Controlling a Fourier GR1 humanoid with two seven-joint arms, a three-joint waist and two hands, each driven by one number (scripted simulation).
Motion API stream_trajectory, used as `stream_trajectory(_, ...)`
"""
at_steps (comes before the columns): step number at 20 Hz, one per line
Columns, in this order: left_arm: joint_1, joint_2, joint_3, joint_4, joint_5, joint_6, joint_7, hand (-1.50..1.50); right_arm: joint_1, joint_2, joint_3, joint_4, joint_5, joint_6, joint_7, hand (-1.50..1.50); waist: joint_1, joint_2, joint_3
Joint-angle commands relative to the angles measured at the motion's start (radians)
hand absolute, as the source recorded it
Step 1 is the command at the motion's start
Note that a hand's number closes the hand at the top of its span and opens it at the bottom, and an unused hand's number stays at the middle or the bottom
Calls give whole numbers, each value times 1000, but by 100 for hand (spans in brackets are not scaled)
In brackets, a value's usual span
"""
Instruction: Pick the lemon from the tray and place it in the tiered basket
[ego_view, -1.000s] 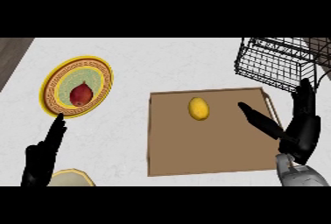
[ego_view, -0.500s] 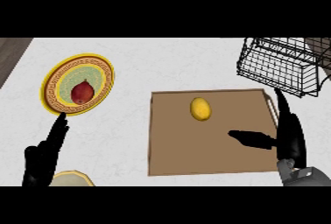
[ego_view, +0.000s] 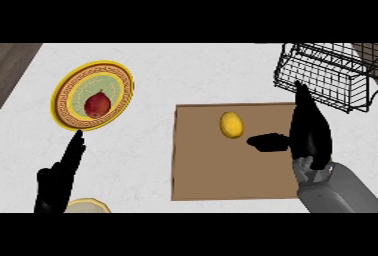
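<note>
Right robot hand (ego_view: 308, 131), fingers apart and thumb out, sits just beside the lemon (ego_view: 232, 124) on the tray (ego_view: 199, 175), ready to grasp.

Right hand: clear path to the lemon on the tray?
Probably yes. The right hand is open beside the lemon, thumb pointing at it, with only bare tray between them.
</note>
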Motion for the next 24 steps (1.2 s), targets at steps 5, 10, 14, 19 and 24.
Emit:
stream_trajectory(5,-13,-69,-29,38,17,21,5,0,-112,145,58,104,128,225,315,-150,-5,10,-17)
stream_trajectory(10,-52,-98,-48,65,-1,54,10,0,-179,233,5,215,112,327,316,-150,-15,13,-18)
stream_trajectory(14,-37,-110,-46,98,-5,56,-26,0,-231,309,-52,257,142,360,316,-150,-12,10,-16)
stream_trajectory(19,-33,-152,-68,133,-21,59,-57,0,-257,402,-99,322,184,376,316,-150,-11,10,-15)
stream_trajectory(24,-57,-119,-25,138,9,22,-53,0,-277,421,-160,452,170,450,310,-150,-6,14,-15)
